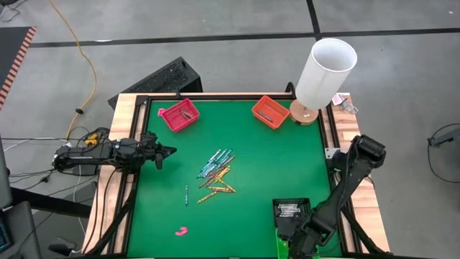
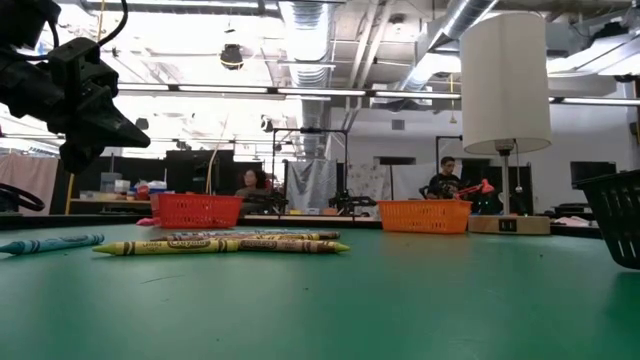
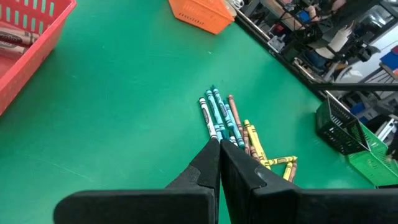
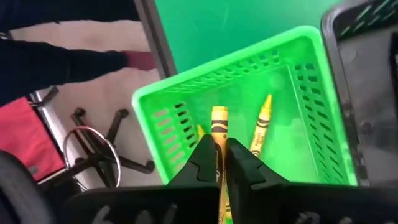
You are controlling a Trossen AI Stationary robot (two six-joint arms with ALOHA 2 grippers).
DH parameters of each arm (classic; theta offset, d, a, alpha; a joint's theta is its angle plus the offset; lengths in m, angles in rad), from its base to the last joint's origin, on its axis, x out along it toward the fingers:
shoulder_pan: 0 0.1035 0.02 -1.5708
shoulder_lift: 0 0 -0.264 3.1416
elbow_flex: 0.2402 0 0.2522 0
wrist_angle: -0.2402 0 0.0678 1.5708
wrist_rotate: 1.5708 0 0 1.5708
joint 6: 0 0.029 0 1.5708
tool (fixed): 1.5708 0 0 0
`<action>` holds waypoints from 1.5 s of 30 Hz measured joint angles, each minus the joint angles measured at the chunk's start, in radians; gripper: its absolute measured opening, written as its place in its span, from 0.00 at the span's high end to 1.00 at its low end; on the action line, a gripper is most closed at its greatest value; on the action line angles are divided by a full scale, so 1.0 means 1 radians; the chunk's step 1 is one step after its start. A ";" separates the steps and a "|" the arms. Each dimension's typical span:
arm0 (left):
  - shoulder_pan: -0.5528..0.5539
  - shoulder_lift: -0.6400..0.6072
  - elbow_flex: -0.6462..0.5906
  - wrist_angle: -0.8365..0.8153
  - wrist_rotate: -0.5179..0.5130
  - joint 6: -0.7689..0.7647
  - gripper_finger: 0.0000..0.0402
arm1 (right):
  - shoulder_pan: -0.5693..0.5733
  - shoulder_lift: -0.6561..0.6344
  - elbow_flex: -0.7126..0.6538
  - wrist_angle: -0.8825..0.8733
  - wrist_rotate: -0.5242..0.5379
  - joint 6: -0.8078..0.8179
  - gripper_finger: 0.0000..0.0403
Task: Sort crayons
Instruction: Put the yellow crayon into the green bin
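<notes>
Nearest to the right wrist camera, the right gripper (image 4: pixel 222 163) pinches a yellow wax crayon (image 4: pixel 219 127) above the bright green plastic basket (image 4: pixel 186 90), where two more yellow crayons (image 4: pixel 262 120) already lie; the drop seems close.

Going left to right from the loose pile of crayons (image 1: pixel 217 173) in the middle of the green mat: the left gripper (image 1: pixel 163 152) hovers to its left, fingers shut and empty. One teal crayon (image 1: pixel 187 194) lies just left of the pile. Behind the pile stand a red basket (image 1: pixel 179 115) and an orange basket (image 1: pixel 270 111), each with something inside.

I judge the sorting begun, but most sticks remain.
</notes>
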 joint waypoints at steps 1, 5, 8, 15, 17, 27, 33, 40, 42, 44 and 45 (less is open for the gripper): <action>0.000 0.000 0.000 0.000 0.000 -0.001 1.00 | 0.000 0.001 0.000 -0.008 -0.005 0.001 0.95; 0.000 0.000 0.000 0.000 0.000 -0.002 1.00 | -0.010 -0.004 0.000 -0.068 -0.007 0.024 0.90; 0.000 0.000 0.000 0.000 0.000 -0.003 1.00 | -0.011 -0.008 0.000 -0.075 -0.015 0.020 0.86; 0.000 0.000 0.000 0.000 0.000 -0.002 1.00 | -0.011 -0.012 0.000 -0.069 -0.022 0.011 0.76; 0.000 0.000 0.000 0.000 0.000 -0.001 1.00 | -0.022 -0.024 0.000 -0.055 -0.022 -0.014 0.75; 0.000 0.000 0.000 0.000 0.000 -0.001 1.00 | -0.224 -0.186 0.001 -0.054 0.021 -0.208 0.75; 0.000 0.000 0.000 0.000 0.001 -0.001 1.00 | -0.410 -0.199 0.001 -0.054 0.127 -0.396 0.75; 0.000 0.000 0.000 0.000 0.001 -0.003 1.00 | -0.578 -0.079 0.001 0.109 0.140 -0.581 0.75; 0.000 0.000 0.000 0.000 0.001 -0.003 1.00 | -0.603 -0.041 0.001 0.180 0.140 -0.627 0.75; 0.000 0.000 0.000 0.000 0.001 -0.005 1.00 | -0.627 -0.003 0.001 0.244 0.139 -0.655 0.75; 0.000 0.000 0.000 0.000 0.001 -0.010 1.00 | -0.637 0.013 0.001 0.268 0.139 -0.665 0.75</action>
